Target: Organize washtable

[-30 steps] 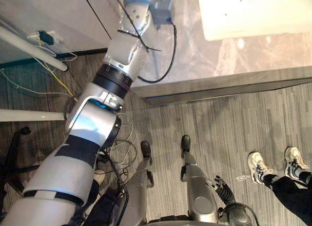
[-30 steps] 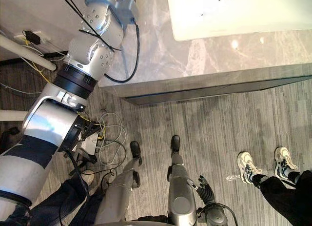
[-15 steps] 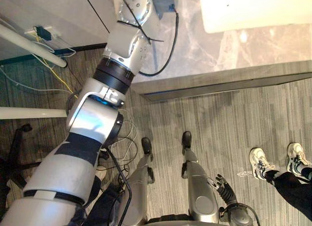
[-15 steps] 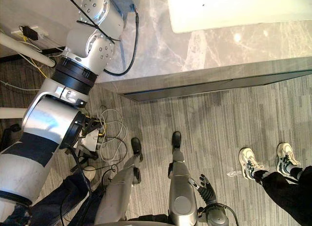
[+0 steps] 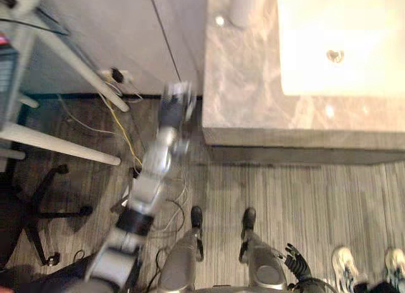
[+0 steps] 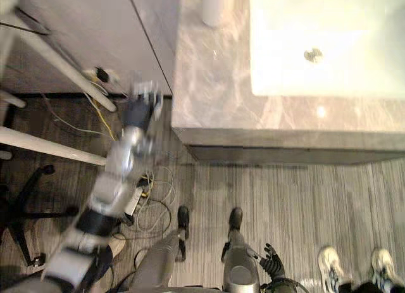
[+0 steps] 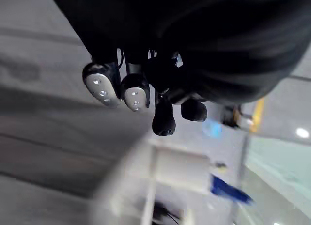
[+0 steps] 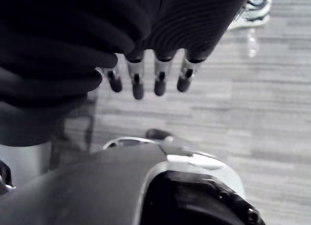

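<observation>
Left robot hand (image 5: 177, 98) is out at the end of a stretched arm, over the floor by the wall. It is off the tabletop (image 5: 240, 84), just beside its side edge and touching nothing. I cannot tell if it is open or closed, and nothing shows in it. Right robot hand (image 8: 146, 74) hangs low by the robot's side over the floor, fingers straight and spread, empty. The only loose items visible are a white cylinder (image 5: 243, 8) and a blue tube sticking out of it. The cylinder stands upright on the tabletop at its back corner, ahead of the left robot hand and off to its right, just beside the basin (image 5: 380, 84). The basin looks bare apart from its drain (image 5: 335, 55). Judgement: the left robot hand has already been over the tabletop and is now drawn back, with the blue tube standing in the cylinder. Risks:
- A sideways swing toward the cylinder could clip the tabletop's side edge or corner, since the hand sits just outside it.
- A reach from this side could tip the upright cylinder and roll it into the basin.
- A yellow cable (image 5: 123, 131) and a wall socket (image 5: 117, 73) lie close by the left robot hand, to its left, so a low sweep could snag them.
- A person's shoes (image 5: 347, 262) are near the right robot hand, so lifting that arm outward could crowd them.
</observation>
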Controlling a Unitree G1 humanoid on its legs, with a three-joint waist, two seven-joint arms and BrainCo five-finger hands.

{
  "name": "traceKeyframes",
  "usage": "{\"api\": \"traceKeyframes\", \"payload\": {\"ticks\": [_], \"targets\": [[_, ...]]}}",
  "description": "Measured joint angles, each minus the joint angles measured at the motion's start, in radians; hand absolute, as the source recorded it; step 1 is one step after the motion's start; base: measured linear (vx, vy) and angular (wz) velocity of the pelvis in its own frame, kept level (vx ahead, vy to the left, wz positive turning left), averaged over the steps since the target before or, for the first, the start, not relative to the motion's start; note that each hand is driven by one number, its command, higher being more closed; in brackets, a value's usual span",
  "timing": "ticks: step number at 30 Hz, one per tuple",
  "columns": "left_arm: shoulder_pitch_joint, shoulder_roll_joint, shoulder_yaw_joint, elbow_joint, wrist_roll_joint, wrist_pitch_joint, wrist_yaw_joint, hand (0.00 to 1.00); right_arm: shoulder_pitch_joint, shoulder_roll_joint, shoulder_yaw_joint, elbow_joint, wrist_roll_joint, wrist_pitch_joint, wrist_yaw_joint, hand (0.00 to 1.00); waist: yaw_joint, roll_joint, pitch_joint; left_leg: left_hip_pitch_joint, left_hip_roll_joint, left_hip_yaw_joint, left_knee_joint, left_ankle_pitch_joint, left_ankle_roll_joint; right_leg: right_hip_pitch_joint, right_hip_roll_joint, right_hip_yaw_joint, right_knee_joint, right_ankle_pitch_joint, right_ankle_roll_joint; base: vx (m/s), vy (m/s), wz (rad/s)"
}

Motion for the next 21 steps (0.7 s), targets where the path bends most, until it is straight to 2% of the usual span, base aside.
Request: {"api": "traceKeyframes", "payload": {"ticks": [1, 3, 4, 5, 7, 8, 11, 13, 14, 15, 17, 21], "targets": [[0.073, -0.011, 0.004, 0.001, 0.015, 0.010, -0.009, 1.00, 0.000, 0.000, 0.000, 0.015, 0.000, 0.002, 0.000, 0.00, 0.009, 0.000, -0.013, 0.005, 0.000, -0.010, 0.000, -0.001, -0.002, 0.014, 0.002, -0.011, -0.003, -0.004, 0.001, 0.12, -0.045, 0.59], [0.311, -0.052, 0.068, 0.022, 0.101, 0.041, -0.042, 1.00, 0.000, 0.000, 0.000, 0.060, -0.010, 0.005, 0.001, 0.00, 0.052, -0.003, -0.055, 0.029, 0.004, -0.049, 0.002, -0.005, -0.008, 0.070, 0.013, -0.057, -0.012, -0.020, -0.005, 0.09, -0.048, 0.61], [0.352, -0.065, 0.091, 0.038, 0.125, 0.046, -0.046, 1.00, 0.000, 0.000, 0.000, 0.066, -0.018, 0.006, 0.002, 0.00, 0.066, -0.005, -0.066, 0.035, 0.006, -0.058, 0.005, -0.008, -0.012, 0.082, 0.017, -0.066, -0.013, -0.024, -0.007, 0.03, -0.043, 0.47], [0.413, -0.087, 0.144, 0.083, 0.199, 0.049, -0.045, 1.00, 0.000, 0.004, 0.002, 0.071, -0.027, 0.005, 0.003, 0.00, 0.090, -0.015, -0.088, 0.051, 0.012, -0.067, 0.009, -0.013, -0.018, 0.107, 0.023, -0.080, -0.012, -0.033, -0.011, 0.02, -0.052, 0.31], [0.493, -0.126, 0.255, 0.183, 0.305, 0.054, -0.030, 1.00, -0.003, 0.011, 0.012, 0.068, -0.025, -0.001, 0.002, 0.00, 0.112, -0.032, -0.133, 0.070, 0.028, -0.071, 0.036, -0.036, -0.025, 0.141, 0.036, -0.086, -0.006, -0.049, -0.018, 0.00, -0.071, 0.13], [0.520, -0.149, 0.307, 0.258, 0.354, 0.056, -0.014, 1.00, -0.005, 0.016, 0.015, 0.066, -0.023, -0.004, 0.002, 0.00, 0.119, -0.039, -0.153, 0.070, 0.038, -0.072, 0.057, -0.051, -0.031, 0.154, 0.042, -0.086, 0.004, -0.060, -0.023, -0.06, -0.073, 0.00], [0.525, -0.195, 0.416, 0.481, 0.454, 0.076, 0.042, 1.00, -0.010, 0.027, 0.017, 0.068, -0.023, -0.005, -0.002, 0.00, 0.114, -0.047, -0.191, 0.070, 0.053, -0.087, 0.065, -0.065, -0.033, 0.153, 0.053, -0.115, 0.047, -0.105, -0.030, -0.07, -0.074, 0.20], [0.509, -0.219, 0.465, 0.612, 0.480, 0.085, 0.073, 1.00, -0.009, 0.034, 0.016, 0.073, -0.023, -0.005, -0.005, 0.00, 0.111, -0.055, -0.198, 0.064, 0.060, -0.093, 0.051, -0.063, -0.034, 0.149, 0.054, -0.144, 0.066, -0.122, -0.038, -0.08, -0.064, 0.55], [0.501, -0.232, 0.496, 0.684, 0.478, 0.089, 0.081, 1.00, -0.009, 0.042, 0.012, 0.083, -0.026, -0.005, -0.008, 0.00, 0.112, -0.050, -0.204, 0.063, 0.065, -0.093, 0.021, -0.061, -0.035, 0.148, 0.052, -0.172, 0.067, -0.127, -0.040, -0.04, -0.078, 0.71], [0.499, -0.239, 0.545, 0.735, 0.475, 0.091, 0.088, 0.00, -0.007, 0.048, 0.011, 0.093, -0.027, -0.005, -0.008, 0.00, 0.113, -0.063, -0.223, 0.064, 0.066, -0.093, -0.013, -0.060, -0.034, 0.147, 0.048, -0.199, 0.066, -0.132, -0.038, -0.02, -0.074, 0.71], [0.497, -0.239, 0.583, 0.783, 0.463, 0.098, 0.096, 0.00, -0.007, 0.053, 0.010, 0.104, -0.029, -0.005, -0.007, 0.00, 0.112, -0.064, -0.234, 0.077, 0.071, -0.083, -0.051, -0.060, -0.034, 0.144, 0.041, -0.230, 0.070, -0.142, -0.036, 0.01, -0.054, 0.58], [0.512, -0.257, 0.630, 0.850, 0.433, 0.104, 0.094, 0.00, -0.012, 0.053, -0.023, 0.121, -0.035, -0.005, 0.001, 0.00, 0.114, -0.061, -0.256, 0.081, 0.109, 0.049, -0.074, -0.059, -0.033, 0.152, 0.019, -0.272, 0.081, -0.150, -0.036, 0.05, -0.007, 0.31]]}}
